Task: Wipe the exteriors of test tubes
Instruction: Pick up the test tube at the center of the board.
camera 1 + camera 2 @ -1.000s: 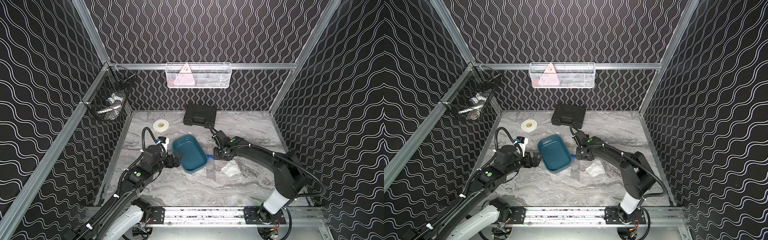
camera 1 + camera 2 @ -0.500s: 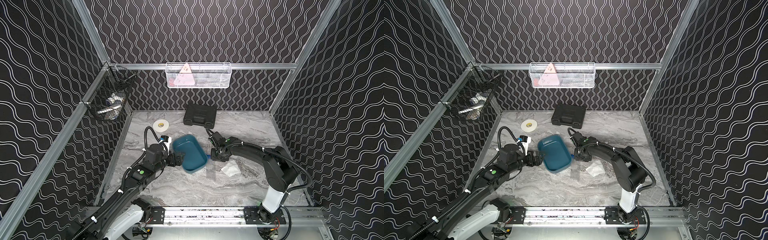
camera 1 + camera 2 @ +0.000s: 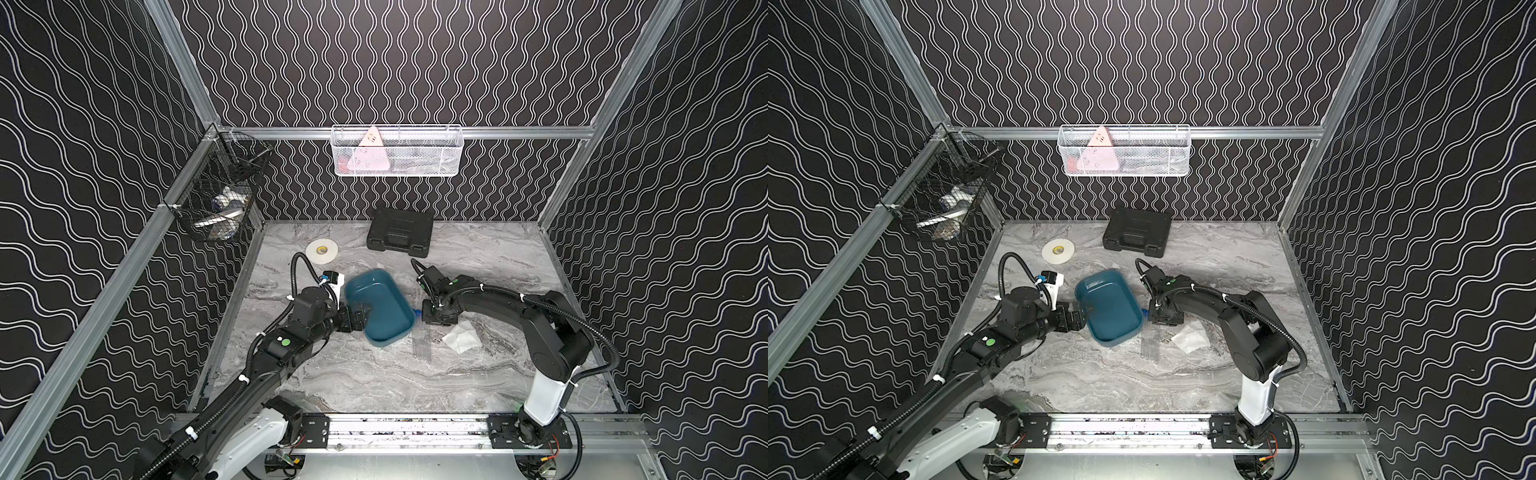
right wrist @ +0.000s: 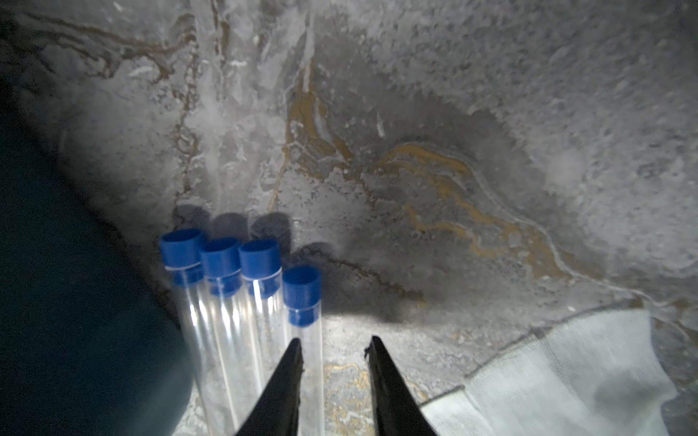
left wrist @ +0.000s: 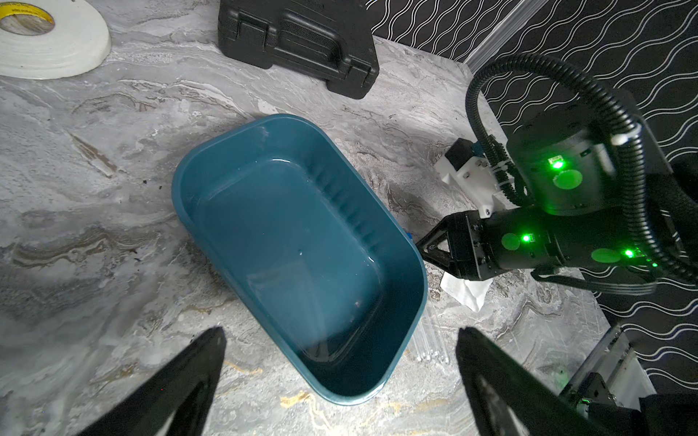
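Now, flat on the grey marble table (image 3: 374,386), just beside one long side of the teal tray (image 3: 390,340): four test tubes (image 4: 241,302), clear, with blue caps, side by side. Three of them packed together with caps level, the fourth set a little back. Only faint in both top views, between tray and tissue.

Low over the capped part of the tubes, the right gripper (image 4: 334,339). Fingers close together with only a narrow gap, bare table showing inside that gap. One finger across the outermost tube, the other toward the tissue; not closed on any tube.

On the far side of the tubes from the tray, a crumpled white tissue (image 3: 461,337), near but apart.

Inside the tray, a shine like shallow clear liquid. At the tray's other long side, the left gripper (image 5: 340,336), fingers spread wide and holding nothing; cannot tell whether touching the rim.

Further back on the table, a white tape roll (image 3: 321,251) and a closed black case (image 3: 401,232), well apart from the tray.

Around the table, black walls with white wavy lines, framed by aluminium rails (image 3: 415,428). On the back wall, a white wire basket (image 3: 397,166) with a pink triangular thing inside. On the left wall, a black wire basket (image 3: 216,208) with small items, too unclear to name.
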